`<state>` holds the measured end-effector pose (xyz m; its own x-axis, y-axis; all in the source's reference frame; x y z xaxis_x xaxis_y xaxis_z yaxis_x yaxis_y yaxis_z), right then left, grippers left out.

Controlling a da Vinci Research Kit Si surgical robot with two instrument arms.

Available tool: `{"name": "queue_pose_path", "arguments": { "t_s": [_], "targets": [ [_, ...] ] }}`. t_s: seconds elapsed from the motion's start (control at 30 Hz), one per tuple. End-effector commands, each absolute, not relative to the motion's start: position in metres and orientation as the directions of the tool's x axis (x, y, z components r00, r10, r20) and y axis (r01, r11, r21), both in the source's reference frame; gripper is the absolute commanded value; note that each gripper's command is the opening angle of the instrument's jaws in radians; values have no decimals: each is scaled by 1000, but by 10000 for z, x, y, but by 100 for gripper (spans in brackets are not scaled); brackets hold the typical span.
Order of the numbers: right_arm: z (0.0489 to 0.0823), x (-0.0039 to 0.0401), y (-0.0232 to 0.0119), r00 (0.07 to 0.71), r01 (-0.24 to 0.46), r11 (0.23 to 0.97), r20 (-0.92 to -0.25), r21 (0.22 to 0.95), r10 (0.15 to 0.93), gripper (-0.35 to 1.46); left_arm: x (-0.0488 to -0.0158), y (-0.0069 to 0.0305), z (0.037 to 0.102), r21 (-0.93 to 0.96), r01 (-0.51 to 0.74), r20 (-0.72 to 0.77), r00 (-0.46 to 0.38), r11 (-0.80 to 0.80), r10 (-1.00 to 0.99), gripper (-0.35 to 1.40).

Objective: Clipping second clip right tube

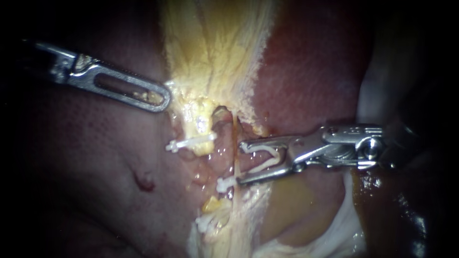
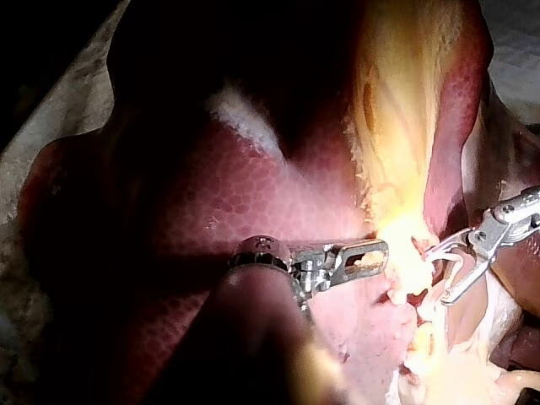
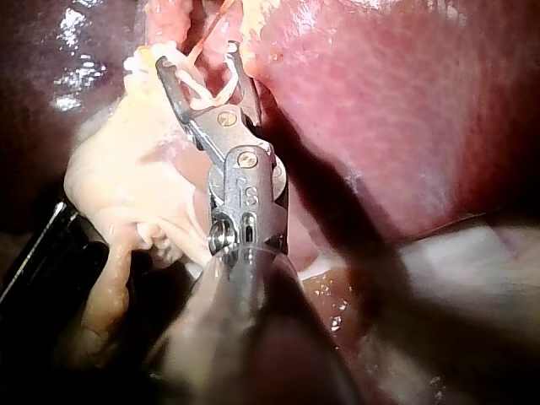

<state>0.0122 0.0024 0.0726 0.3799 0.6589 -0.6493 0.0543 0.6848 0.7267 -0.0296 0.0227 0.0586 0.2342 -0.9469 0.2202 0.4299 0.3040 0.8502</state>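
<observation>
Two instruments were in on this one. The right instrument (image 1: 240, 162) came in from the right with its jaws spread wide. Each jaw touched a leg of the white clip (image 1: 275, 155) loaded between them, so they were holding that and nothing else. The white clip lay roughly level in the endoscope view, long axis in line with the shaft, open mouth pointing left at the right tube (image 1: 235, 138). That tube was a thin orange strand running up and down, so the clip sat crosswise to it. The jaw tips were right at the tube, but it couldn't be told whether the tube was inside the mouth. A lower clip (image 1: 224, 184), closed, sat just under the lower jaw, and a left-hand clip (image 1: 191, 142) lay further over. The left instrument (image 1: 158, 97) had its tip against the pale yellow tissue (image 1: 215, 48), well apart from the white clip. Whether it had hold of anything couldn't be told. Dark red liver (image 1: 311, 71) sat behind it all.
</observation>
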Motion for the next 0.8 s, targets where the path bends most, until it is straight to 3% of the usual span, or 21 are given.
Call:
{"name": "queue_pose_path", "arguments": {
  "t_s": [0.03, 0.8],
  "targets": [
    [727, 124, 23, 380, 57, 683, -648, 729, 660, 49, -296, 227, 587, 850, 430, 220, 234, 304, -947, -35],
    [742, 148, 10, 335, 107, 603, -599, 791, 727, 49, -297, 226, 588, 850, 431, 221, 234, 305, -947, -35]
  ]
}}
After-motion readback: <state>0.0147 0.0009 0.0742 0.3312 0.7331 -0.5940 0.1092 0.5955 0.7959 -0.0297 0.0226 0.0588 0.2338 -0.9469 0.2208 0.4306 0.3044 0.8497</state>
